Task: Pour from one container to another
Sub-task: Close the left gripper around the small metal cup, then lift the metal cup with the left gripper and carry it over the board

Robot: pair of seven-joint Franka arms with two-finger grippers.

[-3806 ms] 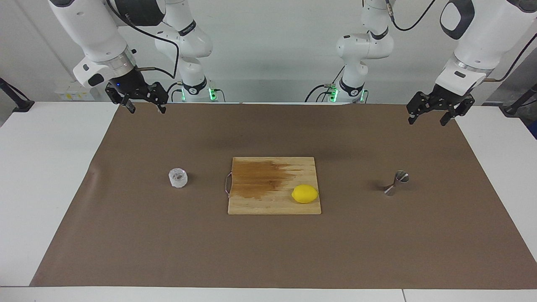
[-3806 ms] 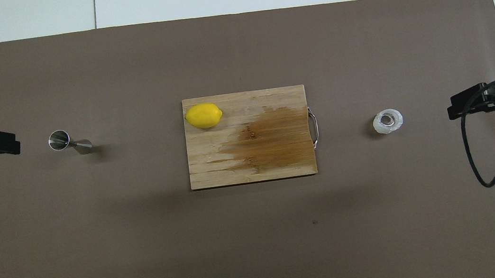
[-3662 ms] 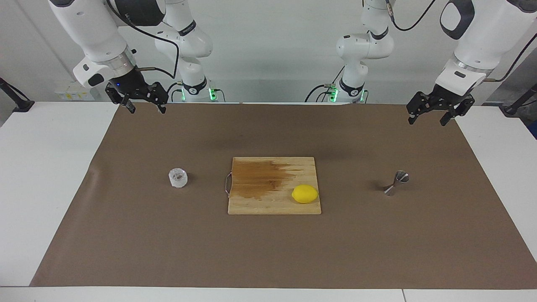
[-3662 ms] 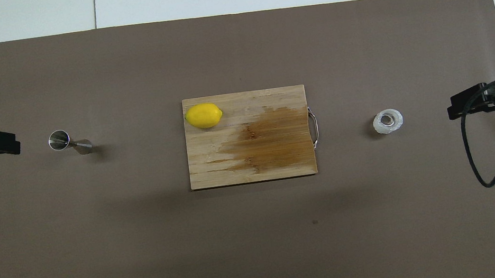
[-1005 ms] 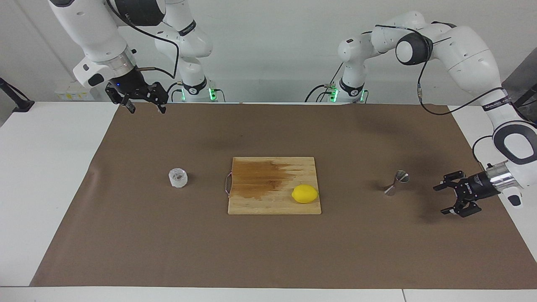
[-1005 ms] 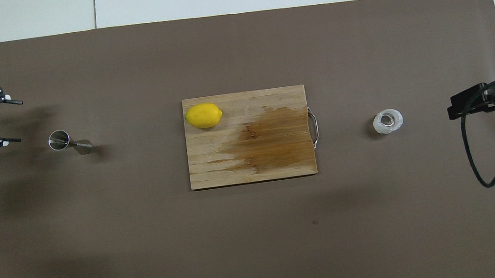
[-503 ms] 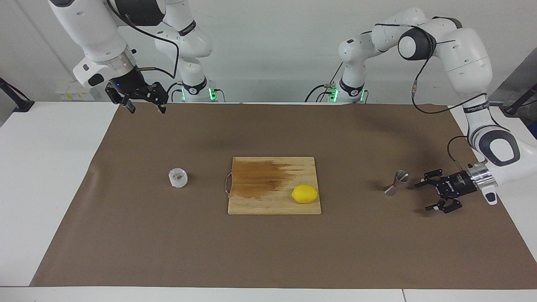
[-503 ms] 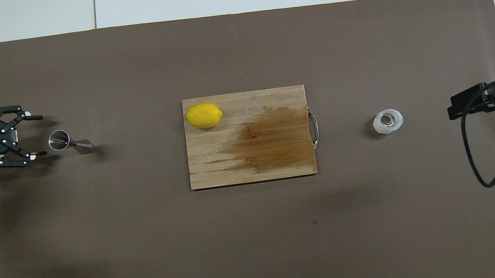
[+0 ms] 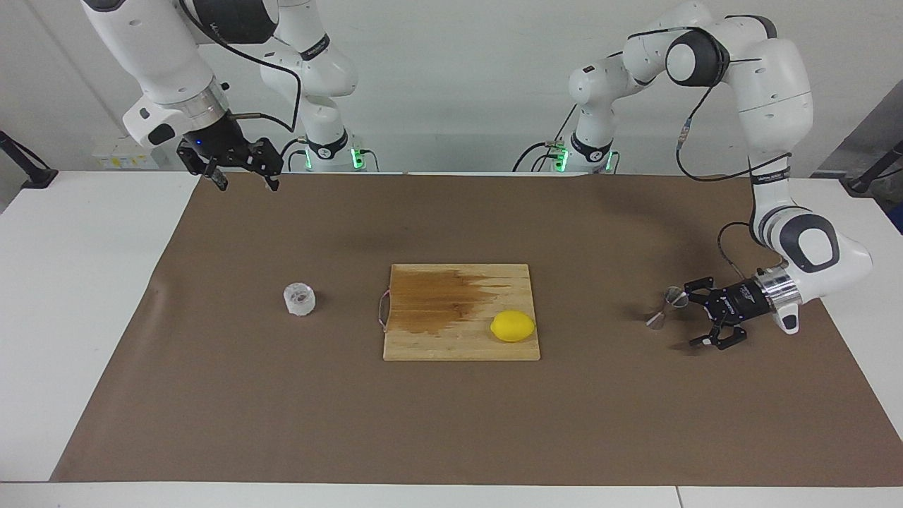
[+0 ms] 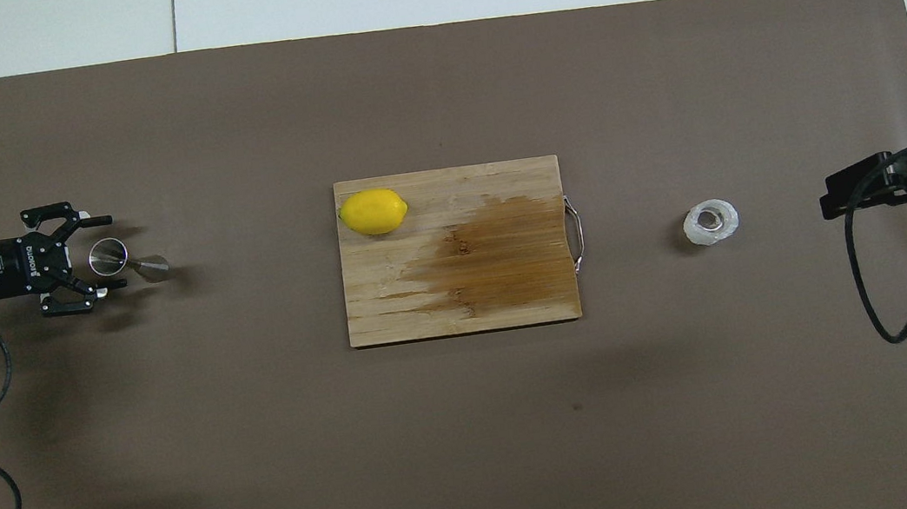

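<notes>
the left gripper [image 9: 695, 321] lies low and level over the brown mat [image 9: 451, 423] at the left arm's end of the desk [image 9: 77, 282], its jaws spread wide apart and pointed at the steel jigger [image 9: 667, 306]. the jigger stands upright on the mat right at the mouth of those jaws; in the overhead view its rim sits between the two fingertips [image 10: 99, 220], though whether either one touches it cannot be told. nothing is clamped

the right gripper [image 9: 243, 180] hangs in the air over the edge of the mat near the right arm's base, jaws apart and empty; that arm waits. the clear ribbed cup [image 9: 299, 298] stands on the mat well apart from those jaws, toward the right arm's end of the desk

between cup and jigger, far from both sets of jaws, lies a wooden cutting board [image 9: 423, 339] with a dark wet stain, and a lemon [image 9: 513, 326] rests on it at the corner toward the jigger
</notes>
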